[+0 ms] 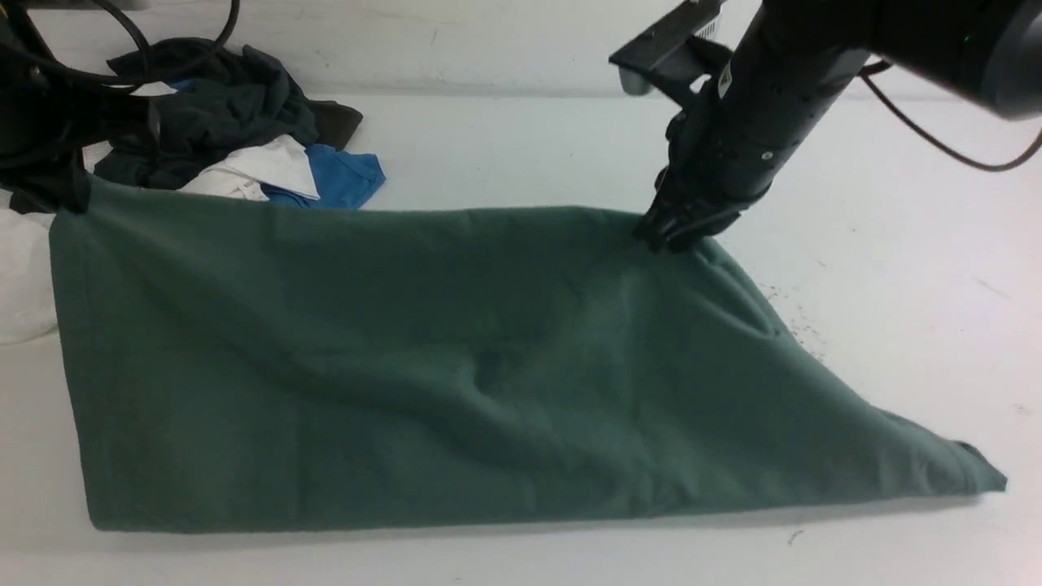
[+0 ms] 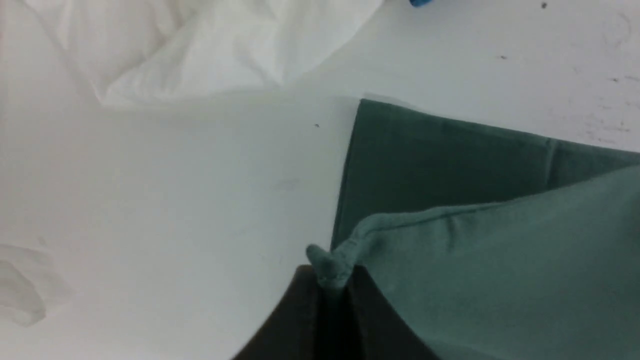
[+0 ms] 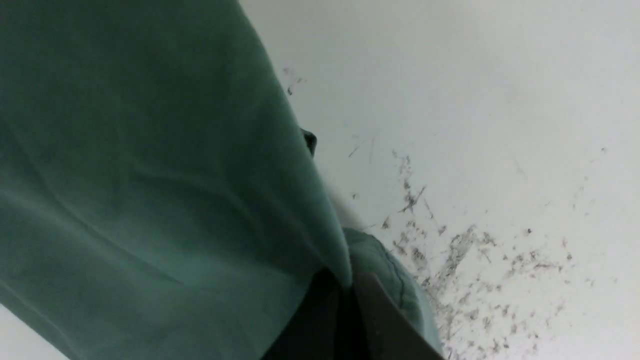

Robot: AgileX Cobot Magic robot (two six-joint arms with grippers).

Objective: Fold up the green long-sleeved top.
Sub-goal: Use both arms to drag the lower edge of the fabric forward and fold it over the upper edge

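While the green long-sleeved top is spread across the tabletop mid-frame, its upper-left corner is pinched by the left hand and its upper-right edge by the right hand.

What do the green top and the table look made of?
Green top: soft matte knit, likely cotton; it drapes in soft folds with a stitched hem. Table: hard smooth white surface, perhaps laminate; dark scuffs show.

The top spreads across the table, with a heap of clothes behind its left end
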